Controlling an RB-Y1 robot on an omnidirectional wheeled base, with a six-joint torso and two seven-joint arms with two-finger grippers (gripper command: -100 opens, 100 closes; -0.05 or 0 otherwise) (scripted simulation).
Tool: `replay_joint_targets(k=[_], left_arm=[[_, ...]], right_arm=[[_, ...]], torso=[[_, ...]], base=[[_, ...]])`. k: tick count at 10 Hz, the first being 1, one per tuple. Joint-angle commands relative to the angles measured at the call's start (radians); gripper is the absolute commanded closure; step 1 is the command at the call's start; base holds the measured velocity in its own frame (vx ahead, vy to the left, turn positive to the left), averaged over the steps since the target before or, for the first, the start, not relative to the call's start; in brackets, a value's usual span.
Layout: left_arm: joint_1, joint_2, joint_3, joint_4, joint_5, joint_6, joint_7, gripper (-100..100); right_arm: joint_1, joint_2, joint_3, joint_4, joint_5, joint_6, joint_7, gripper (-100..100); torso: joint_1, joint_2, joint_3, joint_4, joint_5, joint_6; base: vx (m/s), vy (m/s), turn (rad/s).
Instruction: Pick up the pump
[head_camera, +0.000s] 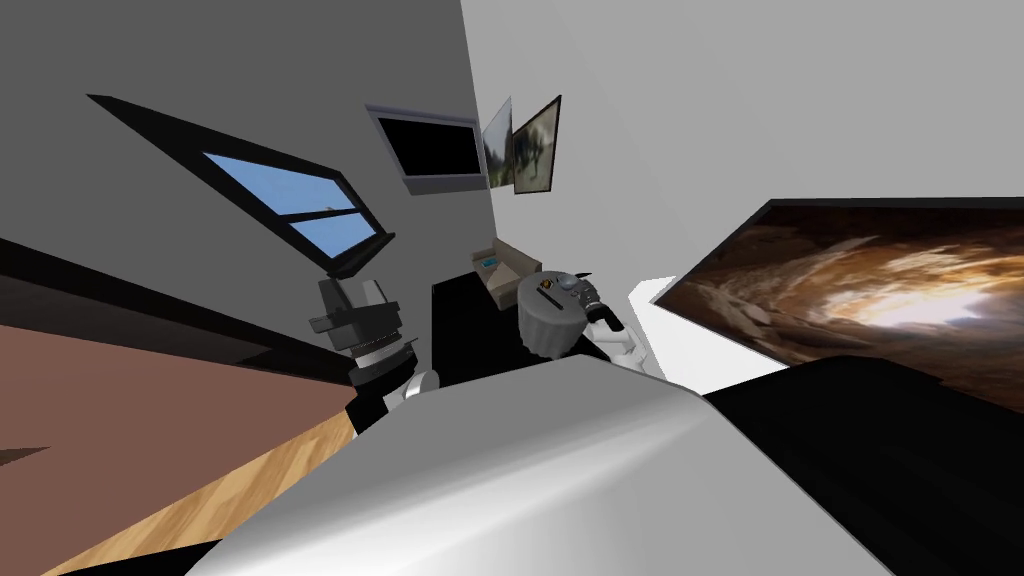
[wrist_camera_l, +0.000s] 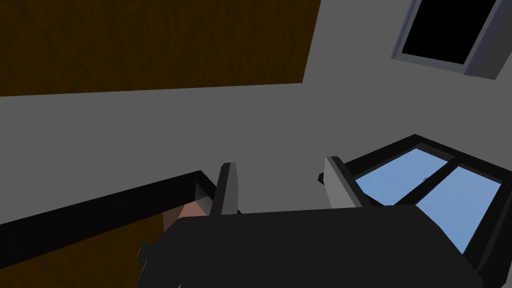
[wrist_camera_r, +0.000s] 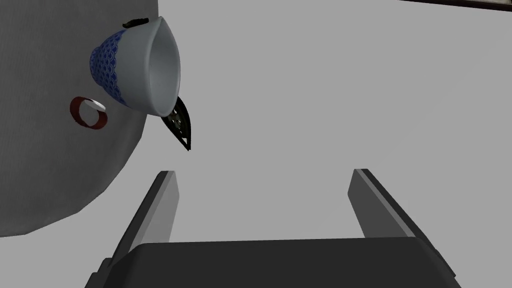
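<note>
Right gripper (wrist_camera_r: 265, 171) jaws wide, empty; black pump (wrist_camera_r: 179, 125), beside bowl (wrist_camera_r: 137, 60), lies ahead, outside the gap. Grasp pending.

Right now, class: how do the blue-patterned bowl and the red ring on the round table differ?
The blue-patterned bowl is far bigger than the red ring. The bowl is pale grey with blue scales outside; the ring is red with a white patch. The bowl stands tall off the top; the ring sits low. Both rest on the round grey table, near its edge.
</note>
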Motion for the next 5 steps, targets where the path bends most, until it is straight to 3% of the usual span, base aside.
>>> replay_joint_targets(k=[1, 2, 3, 5], left_arm=[[0.000, 0.000, 0.000, 0.000, 0.000, 0.000, 0.000, 0], [0.000, 0.000, 0.000, 0.000, 0.000, 0.000, 0.000, 0], [0.000, 0.000, 0.000, 0.000, 0.000, 0.000, 0.000, 0], [0.000, 0.000, 0.000, 0.000, 0.000, 0.000, 0.000, 0]], right_arm=[[-0.013, -0.005, -0.013, 0.026, -0.008, 0.050, -0.012, -100], [-0.013, -0.005, -0.013, 0.026, -0.008, 0.060, -0.012, -100], [-0.029, -0.019, -0.039, 0.068, -0.027, 0.096, -0.034, -100], [-0.029, -0.019, -0.039, 0.068, -0.027, 0.128, -0.034, -100]], torso=[[0.000, 0.000, 0.000, 0.000, 0.000, 0.000], [-0.001, 0.001, 0.000, 0.000, 0.000, 0.000], [-0.005, 0.003, 0.002, 0.001, -0.001, 0.000], [-0.004, 0.002, 0.001, 0.000, -0.001, 0.000]], base=[[0.079, 0.114, -0.004], [0.028, 0.048, -0.002], [0.056, 0.086, 0.022], [0.058, 0.060, -0.003]])
